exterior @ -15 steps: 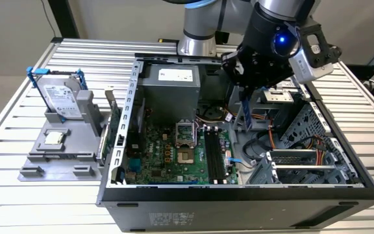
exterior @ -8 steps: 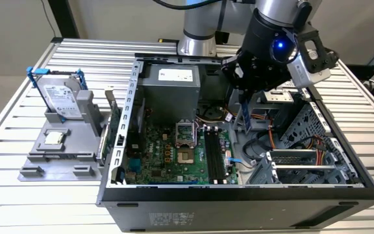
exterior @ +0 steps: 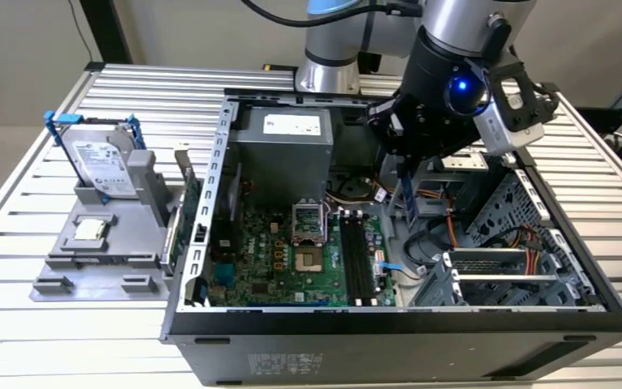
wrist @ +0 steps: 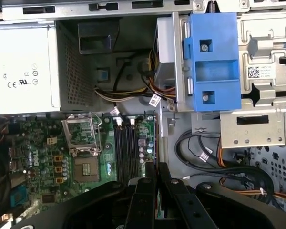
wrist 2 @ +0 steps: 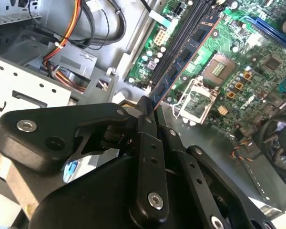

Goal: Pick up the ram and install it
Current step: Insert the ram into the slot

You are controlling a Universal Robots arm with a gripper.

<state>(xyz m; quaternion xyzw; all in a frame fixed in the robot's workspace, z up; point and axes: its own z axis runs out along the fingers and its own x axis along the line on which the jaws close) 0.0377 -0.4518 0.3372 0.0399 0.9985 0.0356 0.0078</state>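
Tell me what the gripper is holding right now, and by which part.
The gripper holds the ram, pinched at one end, with the rest of the stick reaching out over the motherboard.

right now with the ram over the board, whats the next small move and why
Probably a slow descent while lining the stick up with the slots. The gripper is shut on the ram, which hangs edge-down over the open case, off to the right of the black memory slots and apparently not yet seated. In the second wrist view it runs nearly parallel to them.
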